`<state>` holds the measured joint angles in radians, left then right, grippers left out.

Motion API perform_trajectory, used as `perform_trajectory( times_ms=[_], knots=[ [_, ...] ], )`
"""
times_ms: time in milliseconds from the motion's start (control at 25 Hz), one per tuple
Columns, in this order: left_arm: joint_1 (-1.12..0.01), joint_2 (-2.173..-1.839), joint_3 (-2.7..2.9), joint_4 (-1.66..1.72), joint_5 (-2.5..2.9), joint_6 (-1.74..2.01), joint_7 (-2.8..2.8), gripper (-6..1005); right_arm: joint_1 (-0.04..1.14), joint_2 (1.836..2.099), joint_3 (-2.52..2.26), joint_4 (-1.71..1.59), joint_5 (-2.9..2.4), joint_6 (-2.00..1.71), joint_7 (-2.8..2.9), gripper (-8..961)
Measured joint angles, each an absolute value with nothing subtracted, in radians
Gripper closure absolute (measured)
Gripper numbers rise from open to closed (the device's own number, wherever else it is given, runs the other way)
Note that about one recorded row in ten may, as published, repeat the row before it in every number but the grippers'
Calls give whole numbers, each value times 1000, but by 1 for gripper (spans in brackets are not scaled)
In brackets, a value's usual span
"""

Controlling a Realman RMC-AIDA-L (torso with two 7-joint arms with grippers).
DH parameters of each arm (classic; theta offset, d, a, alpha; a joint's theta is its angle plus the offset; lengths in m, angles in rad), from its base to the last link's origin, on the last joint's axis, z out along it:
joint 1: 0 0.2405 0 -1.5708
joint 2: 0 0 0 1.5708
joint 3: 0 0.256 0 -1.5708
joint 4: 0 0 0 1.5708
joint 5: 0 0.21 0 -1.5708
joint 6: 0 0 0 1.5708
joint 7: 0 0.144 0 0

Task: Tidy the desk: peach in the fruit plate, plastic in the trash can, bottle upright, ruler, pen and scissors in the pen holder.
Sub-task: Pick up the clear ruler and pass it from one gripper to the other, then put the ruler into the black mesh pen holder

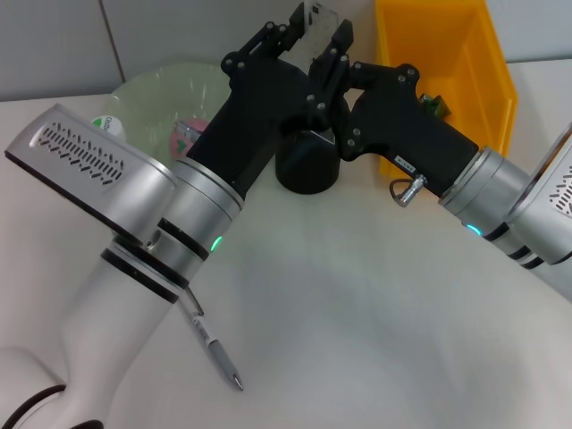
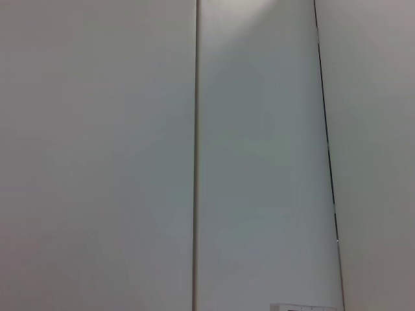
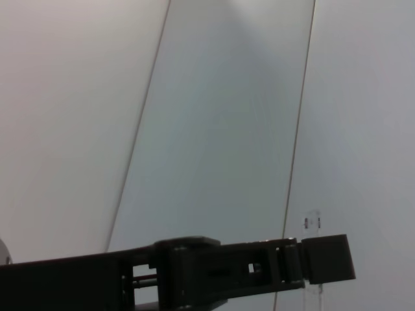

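Nearest to the robot, a pen (image 1: 213,349) lay on the white desk (image 1: 357,304), partly under the left arm; it was not yet in the pen holder (image 1: 307,161), and I judged that the arm could brush it and roll it away.

Farther on, both hands met above the black pen holder. The left hand (image 1: 315,27) was pinched on a clear ruler (image 1: 317,20), which stood high over the holder. The right hand (image 1: 327,73) was just beside it; I could not tell how its fingers stood. I judged that the two hands could collide, or the ruler could miss the opening and knock the holder over.

Behind the left arm was the pale green fruit plate (image 1: 152,98), mostly hidden. At the far right stood the yellow trash can (image 1: 483,80).
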<state>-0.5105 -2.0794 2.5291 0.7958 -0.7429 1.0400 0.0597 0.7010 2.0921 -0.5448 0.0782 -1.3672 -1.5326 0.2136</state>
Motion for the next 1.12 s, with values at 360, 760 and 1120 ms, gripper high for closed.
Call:
perform_trajectory(
  times_ms=[360,760,1120],
  knots=[
    [-513,-2081,2533,795,-737,1041,53,474,696,2093,-548,79,-1374,-1537,216,947],
    [-494,-2080,2543,799,-716,1072,-5,250,689,2092,-510,76,-1369,-1539,215,947],
    [-405,-2067,2501,785,-532,1074,-154,225,711,2088,-383,69,-1367,-1471,230,947]
  ],
)
